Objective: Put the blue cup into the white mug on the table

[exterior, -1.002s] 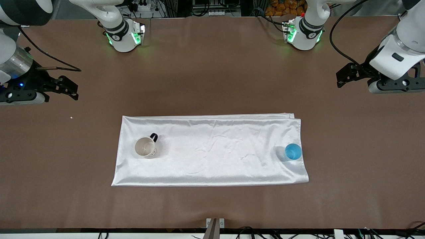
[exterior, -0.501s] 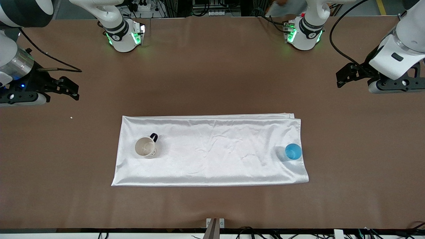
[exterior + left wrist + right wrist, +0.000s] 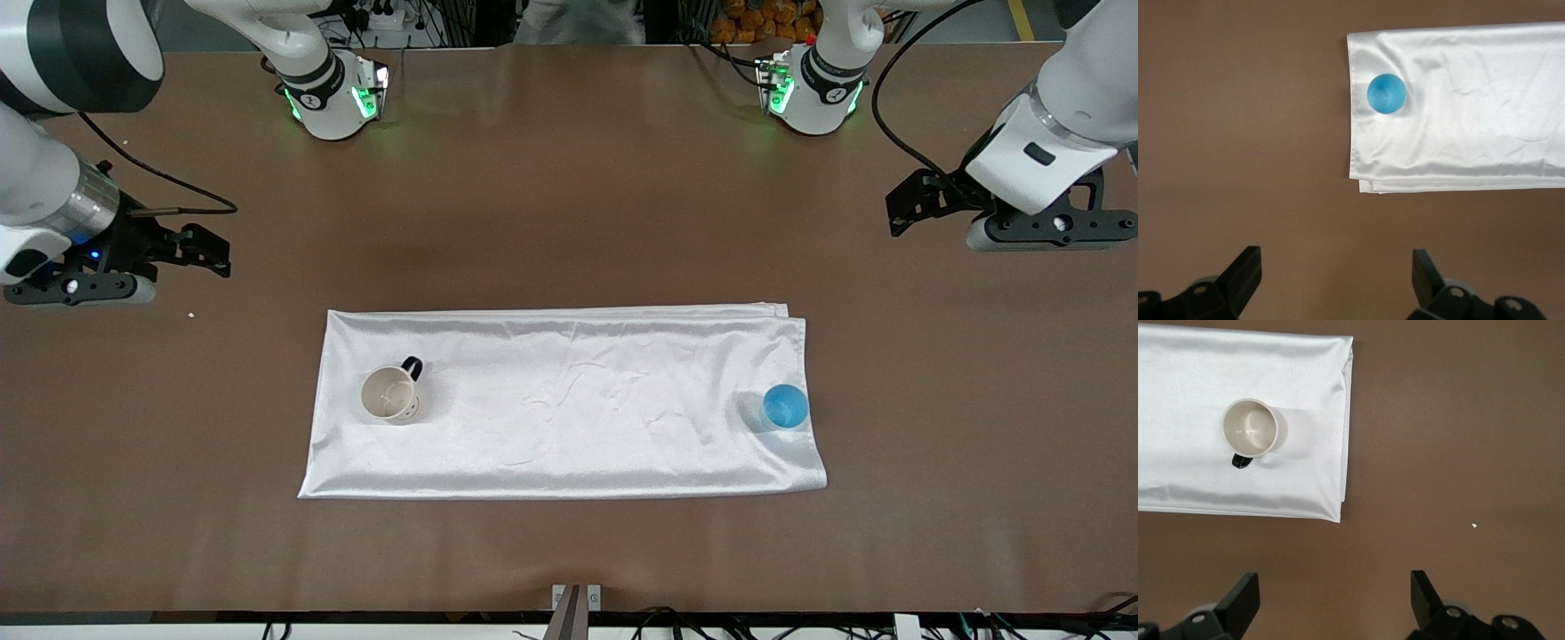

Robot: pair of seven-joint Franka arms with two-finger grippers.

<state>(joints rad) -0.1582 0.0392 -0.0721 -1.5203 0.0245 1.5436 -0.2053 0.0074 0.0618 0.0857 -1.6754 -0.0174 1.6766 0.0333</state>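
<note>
The blue cup (image 3: 785, 407) stands upright on a white cloth (image 3: 569, 400), close to the cloth's edge at the left arm's end; it also shows in the left wrist view (image 3: 1387, 93). The white mug (image 3: 388, 395) with its black handle stands upright on the cloth near the right arm's end, and shows empty in the right wrist view (image 3: 1250, 428). The cloth lies on the brown table (image 3: 569, 178). My left gripper (image 3: 896, 212) is open and empty over bare table, apart from the cup; it also shows in the left wrist view (image 3: 1337, 257). My right gripper (image 3: 218, 252) is open and empty over bare table, apart from the mug; it also shows in the right wrist view (image 3: 1335, 581).
A tiny white speck (image 3: 191, 314) lies on the table between my right gripper and the cloth. The two arm bases (image 3: 333, 98) (image 3: 813, 93) stand along the table's edge farthest from the front camera.
Both grippers have shifted a little toward the middle of the table, the right one more. The cup, mug and cloth have not moved.
</note>
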